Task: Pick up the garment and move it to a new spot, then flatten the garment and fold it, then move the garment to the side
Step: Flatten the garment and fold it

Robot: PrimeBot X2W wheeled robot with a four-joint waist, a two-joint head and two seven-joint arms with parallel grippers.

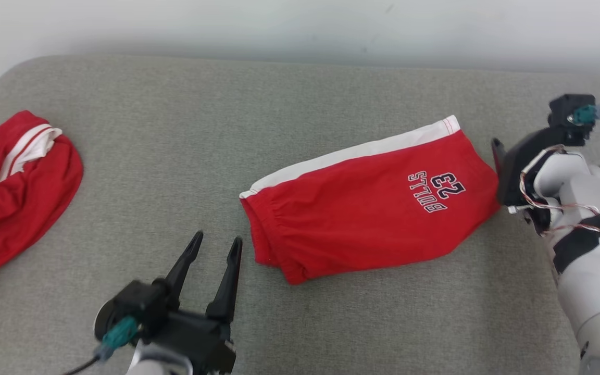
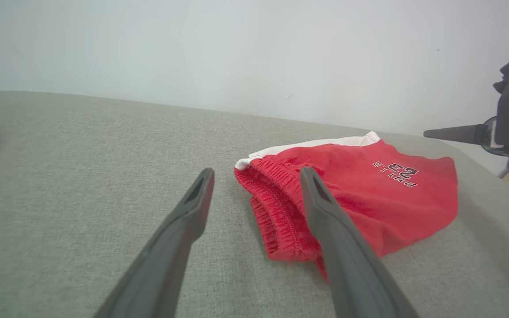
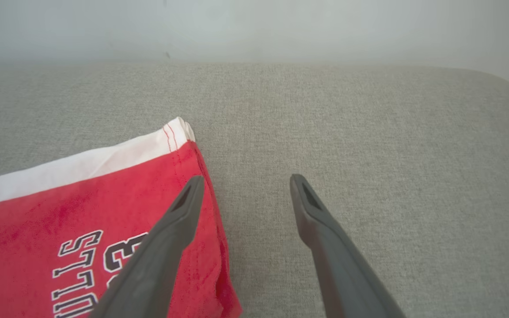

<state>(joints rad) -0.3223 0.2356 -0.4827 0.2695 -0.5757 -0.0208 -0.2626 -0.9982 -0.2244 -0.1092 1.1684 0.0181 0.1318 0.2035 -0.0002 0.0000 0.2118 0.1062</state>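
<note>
Red shorts [image 1: 362, 208] with a white side stripe and a dark number print lie folded flat on a grey cushion [image 1: 175, 130], stretched between the two grippers; a pale wall [image 1: 300, 26] runs behind the cushion's far edge.

The left gripper [image 1: 216, 239] sits low over the cushion, its two dark fingers spread apart with nothing between them; the gathered waistband end of the shorts lies just to the right of its right finger, a little ahead of the tips; in the left wrist view that right finger crosses in front of the waistband, while the left finger stands over bare cushion; whether the right finger touches the cloth cannot be told.

The right gripper [image 3: 246, 180] is at the opposite, leg-hem end of the shorts, its fingers likewise spread wide and holding nothing; its left finger lies over the hem edge of the red cloth, near the print, and its right finger over bare cushion; the end of the white stripe sits just ahead and to the left of the left fingertip; whether that finger touches the cloth cannot be told.

A second garment [image 1: 13, 192], red with white stripes, lies crumpled well off to the left of the left gripper, apart from the shorts.
</note>
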